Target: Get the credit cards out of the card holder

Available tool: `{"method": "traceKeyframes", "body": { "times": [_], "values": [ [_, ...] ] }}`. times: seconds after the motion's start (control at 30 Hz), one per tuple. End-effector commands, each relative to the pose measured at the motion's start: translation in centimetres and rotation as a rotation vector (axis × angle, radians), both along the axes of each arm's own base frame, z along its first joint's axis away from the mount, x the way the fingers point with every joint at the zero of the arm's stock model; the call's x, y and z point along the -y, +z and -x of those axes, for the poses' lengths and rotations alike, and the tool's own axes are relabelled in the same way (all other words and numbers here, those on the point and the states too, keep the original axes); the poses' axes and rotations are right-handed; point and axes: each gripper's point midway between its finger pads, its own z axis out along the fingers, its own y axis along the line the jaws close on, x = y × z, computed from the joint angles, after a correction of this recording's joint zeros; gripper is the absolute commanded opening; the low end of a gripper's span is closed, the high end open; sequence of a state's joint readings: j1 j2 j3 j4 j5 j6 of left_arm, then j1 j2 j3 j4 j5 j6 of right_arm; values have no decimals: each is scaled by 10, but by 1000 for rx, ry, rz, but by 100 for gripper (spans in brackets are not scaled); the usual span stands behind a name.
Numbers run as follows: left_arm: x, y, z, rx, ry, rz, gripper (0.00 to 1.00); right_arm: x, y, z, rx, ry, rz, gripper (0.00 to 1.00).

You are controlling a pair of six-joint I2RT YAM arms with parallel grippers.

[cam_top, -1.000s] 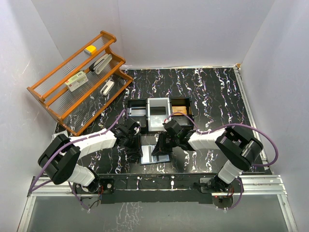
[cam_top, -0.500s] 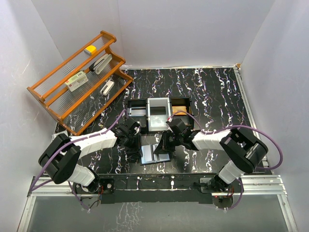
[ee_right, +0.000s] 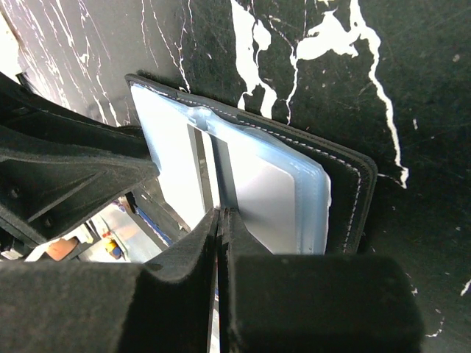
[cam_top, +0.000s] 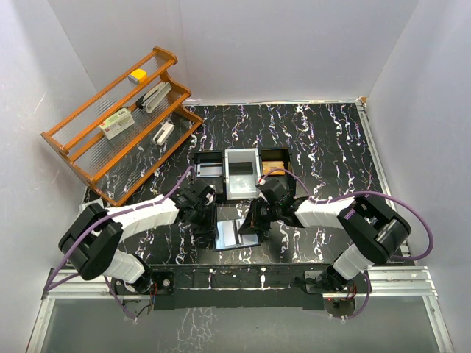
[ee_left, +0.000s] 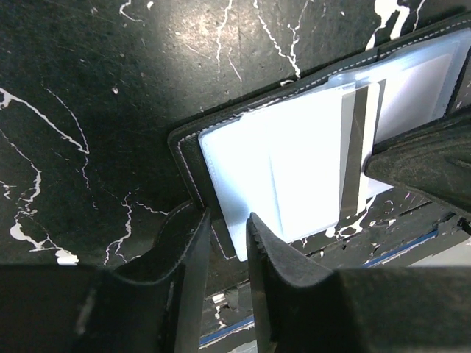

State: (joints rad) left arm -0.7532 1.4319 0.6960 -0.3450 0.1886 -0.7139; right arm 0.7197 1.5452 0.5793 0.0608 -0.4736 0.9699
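Observation:
The card holder (cam_top: 237,234) lies open on the black marbled table between my two grippers, its glossy blue-grey pockets facing up. In the left wrist view my left gripper (ee_left: 228,228) is closed to a narrow gap over the card holder's (ee_left: 294,169) near left corner. In the right wrist view my right gripper (ee_right: 221,217) is shut on the edge of a white credit card (ee_right: 176,169) with a dark stripe. The card also shows in the left wrist view (ee_left: 360,140), sticking partly out of a clear pocket. From above the left gripper (cam_top: 207,226) and right gripper (cam_top: 252,223) flank the holder.
A black three-compartment tray (cam_top: 213,158) stands just behind the card holder, with a grey and a brown item inside. A wooden slatted rack (cam_top: 121,121) with small objects stands at the back left. White walls enclose the table.
My right gripper has shifted slightly to the right, keeping its grip at the card holder's right half. My left gripper has hardly moved.

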Motion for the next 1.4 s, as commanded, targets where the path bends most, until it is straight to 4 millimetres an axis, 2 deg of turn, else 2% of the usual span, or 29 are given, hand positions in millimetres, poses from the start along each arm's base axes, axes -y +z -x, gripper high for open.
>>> {"method": "traceKeyframes", "body": {
  "times": [0.0, 0.1, 0.23, 0.37, 0.43, 0.63, 0.77, 0.87, 1.2, 1.3, 1.37],
  "values": [
    [-10, 9, -3, 42, 14, -55, 29, -2, 11, -6, 49, 4, -21, 0],
    [6, 35, -19, 116, 28, 27, 38, -1, 10, -5, 46, 0, -18, 0],
    [34, 57, -27, 156, -4, 169, 39, 0, 10, -5, 48, -2, -17, 0],
    [55, 52, -19, 98, -40, 275, 35, 0, 9, -5, 46, -2, -15, 0],
    [57, 40, -15, 60, -36, 277, 31, 1, 8, -5, 43, -2, -13, 0],
    [29, -6, 6, -54, 36, 132, 24, 0, 12, -6, 51, -6, -19, 0],
    [15, -25, 15, -88, 56, 65, 20, -2, 18, -6, 58, -16, -46, 0],
    [10, -29, 17, -91, 60, 34, 19, -4, 19, -5, 54, -24, -77, 0],
    [4, -33, 21, -99, 39, 0, 18, -11, 14, -8, 46, -29, -117, 20],
    [3, -34, 22, -95, 40, -3, 18, -12, 13, -9, 55, -25, -123, 18],
    [2, -34, 22, -94, 41, -7, 18, -15, 15, -7, 57, -12, -145, 10]
  ]
}}
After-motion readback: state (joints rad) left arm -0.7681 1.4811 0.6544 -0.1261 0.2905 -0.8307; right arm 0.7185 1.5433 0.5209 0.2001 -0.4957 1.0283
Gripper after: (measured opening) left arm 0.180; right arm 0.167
